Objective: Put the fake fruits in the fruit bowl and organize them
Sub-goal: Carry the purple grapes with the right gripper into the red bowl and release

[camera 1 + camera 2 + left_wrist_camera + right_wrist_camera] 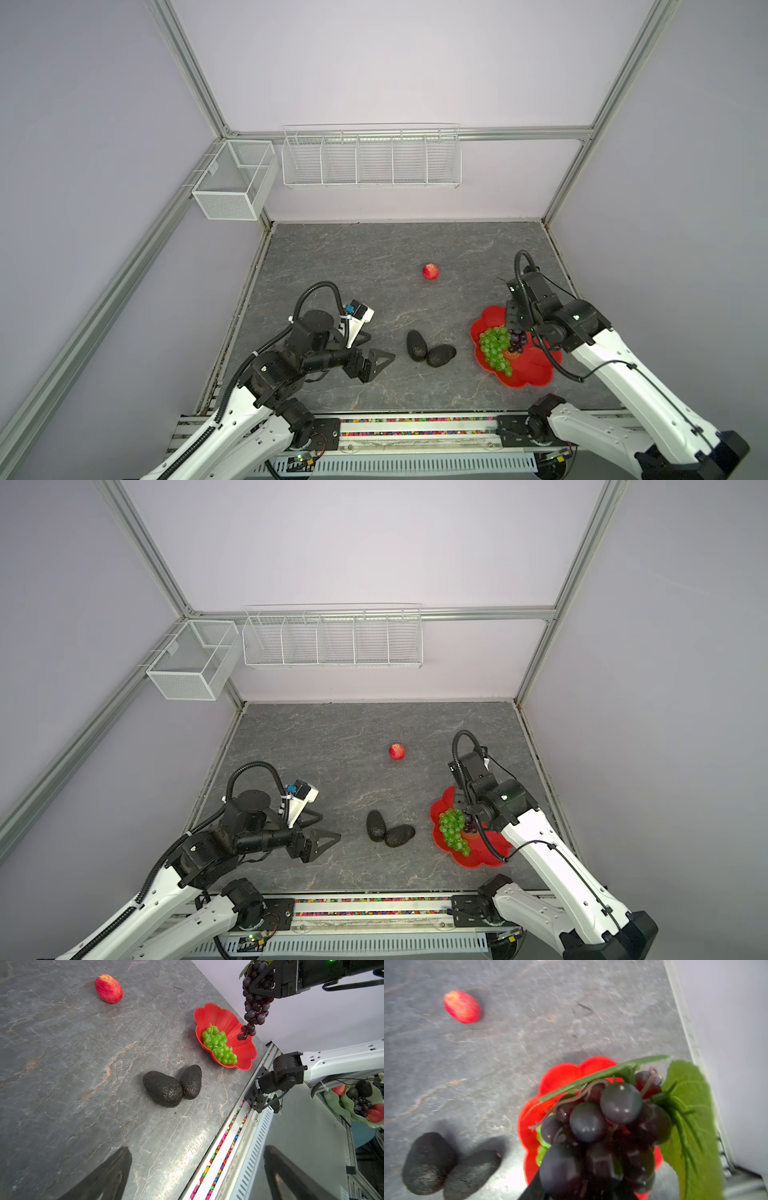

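Over the fruit bowl (536, 376), a shallow red dish with a scalloped rim near the right edge of the table (374, 257), my right gripper (262, 984) is clamped on the upper part of the dark purple grape bunch (256, 1007). The bunch hangs down from the jaws with its leaf (691, 1115) at the top. Its lowest grapes dangle above the bowl's hollow; I cannot tell whether they touch the red surface. The green grape bunch (494, 347) lies inside the bowl along its left side.

By my reckoning, one fruit of five is placed and a second is held above the bowl, not yet released.

Left of the bowl and clear of it, the two avocados (417, 345) (441, 355) lie on the table, touching one another. The red apple (431, 271) sits alone farther back, well apart from everything else. These three remain to be moved.

My left gripper (374, 349) rests low beside the avocados with its jaws spread and nothing between them. I judge it well placed to take the nearer avocado once the bowl is free.
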`<state>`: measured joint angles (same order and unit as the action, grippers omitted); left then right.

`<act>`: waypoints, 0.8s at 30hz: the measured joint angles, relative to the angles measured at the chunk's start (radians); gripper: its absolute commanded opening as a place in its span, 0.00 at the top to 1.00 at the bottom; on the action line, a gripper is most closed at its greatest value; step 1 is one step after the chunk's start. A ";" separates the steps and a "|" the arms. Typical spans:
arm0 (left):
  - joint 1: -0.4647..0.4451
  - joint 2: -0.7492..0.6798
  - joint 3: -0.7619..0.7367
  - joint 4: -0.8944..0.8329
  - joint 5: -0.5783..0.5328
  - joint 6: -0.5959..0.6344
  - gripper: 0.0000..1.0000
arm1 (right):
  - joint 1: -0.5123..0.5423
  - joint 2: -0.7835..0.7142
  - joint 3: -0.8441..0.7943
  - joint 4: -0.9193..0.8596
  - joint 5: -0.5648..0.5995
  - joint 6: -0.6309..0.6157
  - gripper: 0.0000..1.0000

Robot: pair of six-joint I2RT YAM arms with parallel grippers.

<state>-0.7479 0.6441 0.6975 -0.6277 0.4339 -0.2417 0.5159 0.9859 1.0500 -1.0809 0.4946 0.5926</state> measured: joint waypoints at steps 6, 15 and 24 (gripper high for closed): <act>-0.006 0.002 0.000 0.000 0.000 0.000 0.01 | -0.020 0.004 -0.097 -0.072 0.037 0.081 0.65; -0.047 -0.003 0.000 0.000 -0.023 0.000 0.01 | -0.156 0.026 -0.196 -0.010 -0.007 0.064 0.65; -0.050 -0.004 0.000 0.000 -0.022 0.004 0.01 | -0.195 0.069 -0.267 0.105 -0.090 0.042 0.63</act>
<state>-0.7979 0.6399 0.6975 -0.6281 0.4118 -0.2379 0.3214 1.0550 0.7834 -0.9756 0.4049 0.6342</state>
